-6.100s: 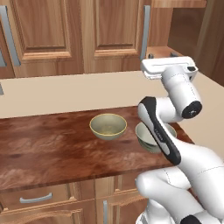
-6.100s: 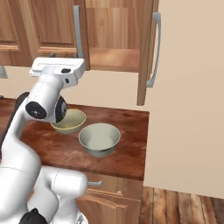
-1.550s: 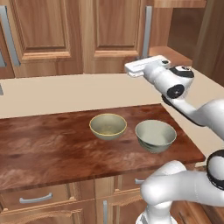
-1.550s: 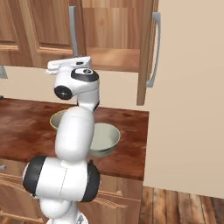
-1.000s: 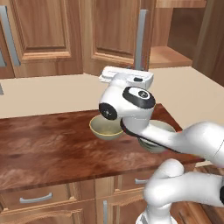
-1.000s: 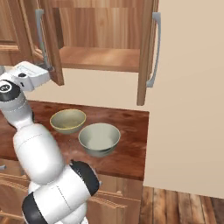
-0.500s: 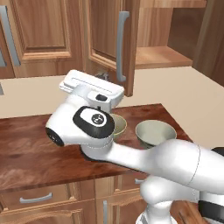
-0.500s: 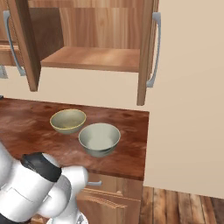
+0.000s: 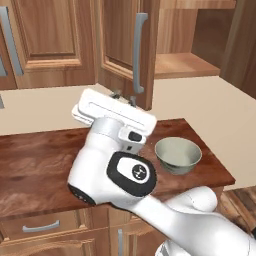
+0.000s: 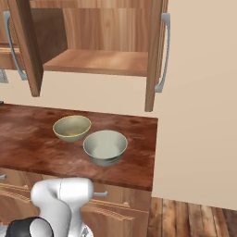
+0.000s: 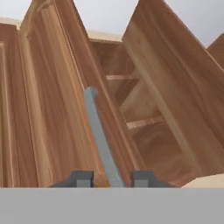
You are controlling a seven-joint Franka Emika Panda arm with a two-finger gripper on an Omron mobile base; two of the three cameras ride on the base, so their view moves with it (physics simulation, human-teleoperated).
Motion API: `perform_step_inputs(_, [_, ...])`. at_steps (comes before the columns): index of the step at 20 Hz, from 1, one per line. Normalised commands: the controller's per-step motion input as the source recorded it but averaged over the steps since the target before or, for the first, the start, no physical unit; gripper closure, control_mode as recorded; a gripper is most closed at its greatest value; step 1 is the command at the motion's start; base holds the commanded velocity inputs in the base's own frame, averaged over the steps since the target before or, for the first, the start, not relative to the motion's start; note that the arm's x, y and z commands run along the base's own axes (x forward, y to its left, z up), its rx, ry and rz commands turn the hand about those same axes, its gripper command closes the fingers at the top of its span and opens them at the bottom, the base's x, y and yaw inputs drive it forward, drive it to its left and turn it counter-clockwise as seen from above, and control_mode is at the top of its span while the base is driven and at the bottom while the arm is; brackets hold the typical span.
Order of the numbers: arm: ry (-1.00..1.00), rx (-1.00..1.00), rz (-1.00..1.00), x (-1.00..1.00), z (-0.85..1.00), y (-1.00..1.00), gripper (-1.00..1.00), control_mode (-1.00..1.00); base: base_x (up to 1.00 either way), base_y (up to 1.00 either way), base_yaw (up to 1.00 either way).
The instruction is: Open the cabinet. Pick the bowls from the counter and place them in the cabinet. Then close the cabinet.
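Note:
The cabinet (image 10: 97,62) stands with both doors swung out, its wooden shelf bare. My gripper (image 9: 125,97) is at the lower end of the left door's grey bar handle (image 9: 140,55). In the hand view that handle (image 11: 103,140) runs between my fingertips (image 11: 83,178), with a small gap on each side, so my gripper (image 11: 113,179) is open around it. The beige-olive bowl (image 10: 71,127) and the grey-green bowl (image 10: 105,147) sit side by side on the counter (image 10: 28,139). In the left base view my arm hides the beige bowl, beside the grey-green bowl (image 9: 177,155).
The open left door (image 10: 25,46) and the right door (image 10: 155,55) jut out over the counter. A closed wall cabinet door (image 9: 45,35) is to the left. Drawer fronts (image 9: 37,227) lie below the counter. The counter's right end meets a beige wall (image 10: 199,92).
The left door has swung from closed to wide open. My arm swung left with it and now fills the middle of the left base view.

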Motion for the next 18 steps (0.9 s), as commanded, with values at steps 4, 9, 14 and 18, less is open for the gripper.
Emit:
perform_step_inputs(4, [-0.04, 0.13, 0.29, -0.01, 0.09, -1.00, -1.00, -1.00, 0.00, 0.00, 0.00])
perform_step_inputs(9, [-0.01, 0.20, 0.31, -0.01, 0.05, -1.00, -1.00, -1.00, 0.00, 0.00, 0.00])
perform_step_inputs(14, [0.00, 0.23, 0.39, 0.15, 0.00, -0.89, -1.00, -1.00, 0.00, 0.00, 0.00])
perform_step_inputs(18, [0.00, 0.33, 0.46, 0.45, 0.00, -0.59, -1.00, -1.00, 0.00, 0.00, 0.00])
